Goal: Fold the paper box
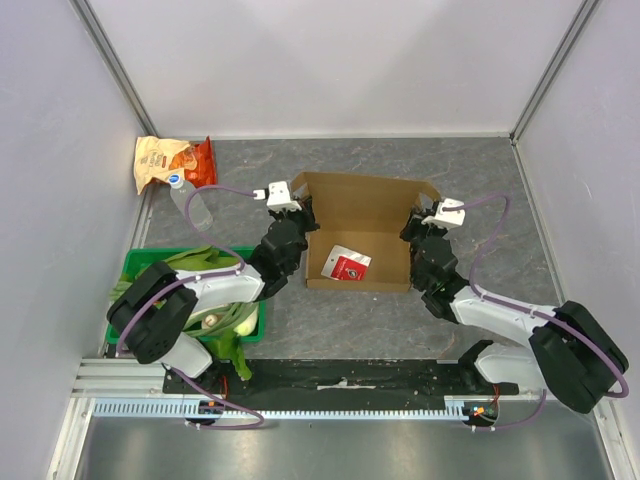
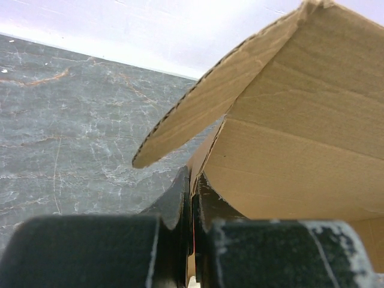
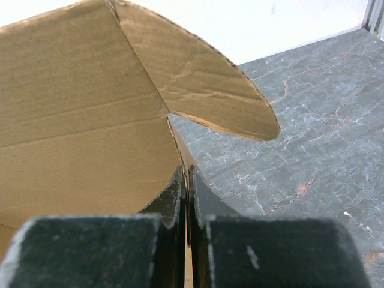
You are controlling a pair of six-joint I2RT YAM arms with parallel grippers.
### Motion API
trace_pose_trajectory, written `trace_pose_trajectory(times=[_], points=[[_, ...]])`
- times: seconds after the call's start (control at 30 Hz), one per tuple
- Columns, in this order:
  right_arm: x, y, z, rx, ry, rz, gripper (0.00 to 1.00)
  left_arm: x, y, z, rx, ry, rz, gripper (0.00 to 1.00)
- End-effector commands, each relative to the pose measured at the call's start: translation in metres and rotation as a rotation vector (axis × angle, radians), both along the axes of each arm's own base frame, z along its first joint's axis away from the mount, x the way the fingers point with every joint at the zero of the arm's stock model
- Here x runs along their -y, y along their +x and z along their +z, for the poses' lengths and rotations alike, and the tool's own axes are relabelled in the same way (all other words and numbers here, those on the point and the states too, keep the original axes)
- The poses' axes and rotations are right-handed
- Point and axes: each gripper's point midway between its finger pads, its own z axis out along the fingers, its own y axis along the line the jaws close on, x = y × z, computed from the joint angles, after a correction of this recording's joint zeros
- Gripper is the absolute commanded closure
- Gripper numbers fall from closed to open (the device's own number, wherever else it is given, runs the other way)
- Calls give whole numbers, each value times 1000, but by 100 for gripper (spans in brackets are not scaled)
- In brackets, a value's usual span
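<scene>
The paper box (image 1: pixel 365 205) is plain brown cardboard, lying open in the middle of the table with its back wall and both side walls raised. My left gripper (image 1: pixel 303 216) is shut on the box's left side wall. In the left wrist view that gripper (image 2: pixel 193 180) pinches the wall's thin edge, and a rounded flap of the box (image 2: pixel 198 102) curves out above it. My right gripper (image 1: pixel 415 226) is shut on the right side wall. In the right wrist view this gripper (image 3: pixel 185 177) clamps the wall edge, with the box's inner face (image 3: pixel 78 120) to its left.
A white card with a red packet (image 1: pixel 348 266) lies inside the box. A green crate (image 1: pixel 140 262) with leafy vegetables sits at the near left. An orange-and-tan snack bag (image 1: pixel 165 160) and a clear bottle (image 1: pixel 195 205) lie in the far left corner. Walls enclose the table.
</scene>
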Motion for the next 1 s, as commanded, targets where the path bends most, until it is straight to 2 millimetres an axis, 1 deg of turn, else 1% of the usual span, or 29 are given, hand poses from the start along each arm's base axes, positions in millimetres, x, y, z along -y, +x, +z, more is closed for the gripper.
trace_pose_trajectory(times=[0.0, 0.1, 0.17, 0.2, 0.27, 0.3, 0.47, 0.57, 0.6, 0.63, 0.67, 0.73, 0.77, 0.83, 0.87, 0.9, 0.93, 0.97], points=[[5, -7, 9, 62, 66, -23, 100, -2, -4, -13, -22, -85, 38, 98], [2, -11, 4, 60, 44, 0, 100, -1, -6, -19, -46, -125, 36, 98], [2, -14, 4, 66, 34, 16, 100, 2, -9, -19, -35, -126, 15, 98], [1, -17, 0, 57, 9, 30, 99, 1, -10, -20, -32, -120, 16, 98], [-2, -19, 2, 64, -6, 65, 98, -1, -12, -27, -42, -111, 19, 98], [-2, -20, -2, 50, -24, 75, 97, -2, -13, -27, -42, -119, 19, 98], [-7, -25, -7, 39, -67, 125, 96, 0, -17, -38, -63, -125, -3, 98], [-5, -29, -13, 18, -83, 135, 92, -2, -22, -46, -71, -113, -5, 98], [-4, -31, -18, 8, -92, 139, 89, -4, -23, -48, -70, -107, -5, 98], [-2, -33, -17, 9, -90, 136, 86, -7, -25, -50, -61, -92, -6, 98], [1, -35, -23, -9, -97, 132, 85, -7, -27, -51, -58, -80, -18, 98], [4, -39, -23, -8, -87, 125, 79, -9, -30, -55, -46, -52, -30, 98], [5, -41, -29, -25, -85, 126, 76, -9, -31, -58, -46, -43, -36, 98], [5, -42, -28, -37, -72, 129, 66, -12, -34, -63, -44, -26, -39, 98], [5, -43, -35, -91, -91, 131, 60, -12, -34, -63, -35, -29, -43, 98], [2, -44, -38, -116, -67, 140, 47, -13, -35, -64, -35, -26, -41, 98], [1, -46, -37, -138, -45, 142, 42, -15, -36, -68, -42, -17, -41, 98], [3, -52, -49, -249, -80, 143, 39, -14, -36, -66, -34, -17, -41, 98]])
